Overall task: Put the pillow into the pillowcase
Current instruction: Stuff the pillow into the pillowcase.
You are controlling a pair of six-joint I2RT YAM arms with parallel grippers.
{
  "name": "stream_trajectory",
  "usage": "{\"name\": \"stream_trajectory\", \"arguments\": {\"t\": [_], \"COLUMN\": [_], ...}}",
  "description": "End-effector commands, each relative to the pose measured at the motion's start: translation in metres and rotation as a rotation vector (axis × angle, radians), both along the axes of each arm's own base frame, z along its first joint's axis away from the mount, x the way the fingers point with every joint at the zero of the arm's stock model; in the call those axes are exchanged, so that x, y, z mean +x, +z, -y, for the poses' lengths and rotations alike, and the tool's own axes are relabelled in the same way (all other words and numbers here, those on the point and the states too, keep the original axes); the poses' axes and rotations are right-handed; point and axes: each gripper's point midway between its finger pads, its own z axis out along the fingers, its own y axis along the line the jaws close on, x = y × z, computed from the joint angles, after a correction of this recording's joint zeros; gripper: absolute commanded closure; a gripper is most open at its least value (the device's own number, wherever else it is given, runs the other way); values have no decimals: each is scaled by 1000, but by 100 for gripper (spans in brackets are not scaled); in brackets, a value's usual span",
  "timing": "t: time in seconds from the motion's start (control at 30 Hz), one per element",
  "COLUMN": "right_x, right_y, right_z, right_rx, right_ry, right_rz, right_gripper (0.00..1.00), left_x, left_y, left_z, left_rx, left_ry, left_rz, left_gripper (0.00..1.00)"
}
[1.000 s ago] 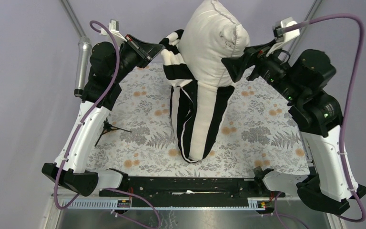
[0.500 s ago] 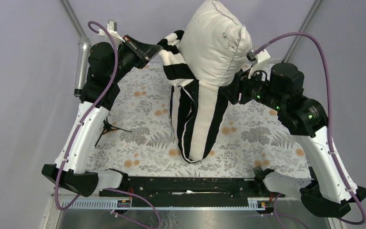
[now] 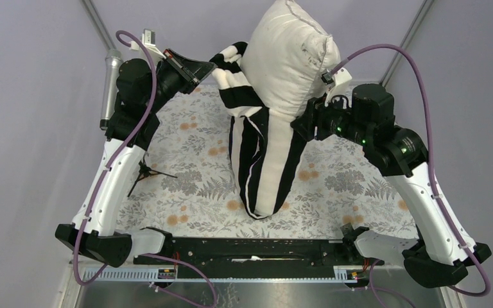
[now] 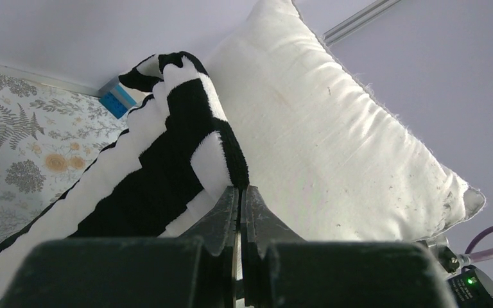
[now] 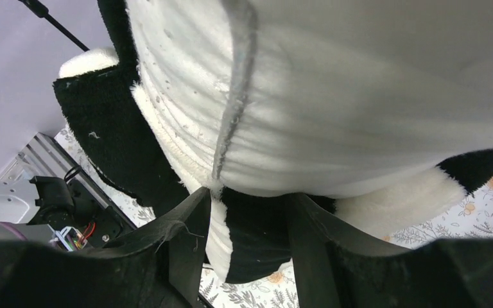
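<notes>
The off-white pillow (image 3: 289,51) stands on end at the back of the table, its top half bare and its lower half inside the black-and-white striped pillowcase (image 3: 266,167). High at the left, my left gripper (image 3: 210,64) is shut on the pillowcase's bunched rim (image 4: 167,160), beside the pillow (image 4: 334,147). In its wrist view the left gripper (image 4: 239,189) pinches a thin black edge. My right gripper (image 3: 300,125) presses the case's right side. In the right wrist view, the right gripper (image 5: 247,199) holds a thick striped fold (image 5: 257,237) under the pillow (image 5: 359,96).
A floral cloth (image 3: 192,179) covers the table. A small black pronged object (image 3: 146,172) lies near the left arm. A silver cylinder (image 3: 109,90) hangs on the frame at the left. A blue block (image 4: 117,99) sits at the far edge. The black base rail (image 3: 250,247) runs along the near edge.
My right arm has dropped down and left from beside the bare pillow to the pillowcase's right side, and its jaws have closed in on the striped fabric. The left arm stays put.
</notes>
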Motion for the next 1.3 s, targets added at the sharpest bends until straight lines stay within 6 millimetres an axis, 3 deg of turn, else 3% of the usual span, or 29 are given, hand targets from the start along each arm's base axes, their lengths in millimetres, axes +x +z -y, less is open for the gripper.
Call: {"name": "stream_trajectory", "arguments": {"t": [0.0,0.17,0.33,0.6,0.73,0.8,0.9,0.93,1.0,1.1,1.27], "right_x": [9,9,12,15,15,17,21,21,17,12,2], "right_y": [11,17,37,35,16,14,33,40,50,37,21], "right_z": [-7,-11,-12,-25,-42,-38,-26,-27,-31,-36,-32], "right_rx": [19,-35,-35,-58,-95,-105,-102,-95,-82,-100,-129], "right_ry": [-25,-91,-106,-61,12,-15,-66,-64,-36,-2,21], "right_rz": [57,117,173,182,120,131,196,207,190,131,93], "right_gripper": [46,47,40,35,34,33,29,30,41,62,78], "left_x": [-16,-15,-15,-12,-10,-9,-8,-7,-6,-2,4], "left_y": [32,32,32,29,28,27,26,25,25,23,20], "left_z": [-6,-7,-8,-12,-13,-13,-14,-15,-16,-20,-23], "left_rx": [-32,-34,-35,-40,-49,-49,-52,-51,-53,-58,-65], "left_ry": [-9,-10,-10,-9,-14,-16,-18,-18,-14,-6,-12], "left_rz": [104,104,105,97,95,95,91,89,88,84,76], "left_gripper": [100,100,100,100,100,100,100,100,100,100,100]}}
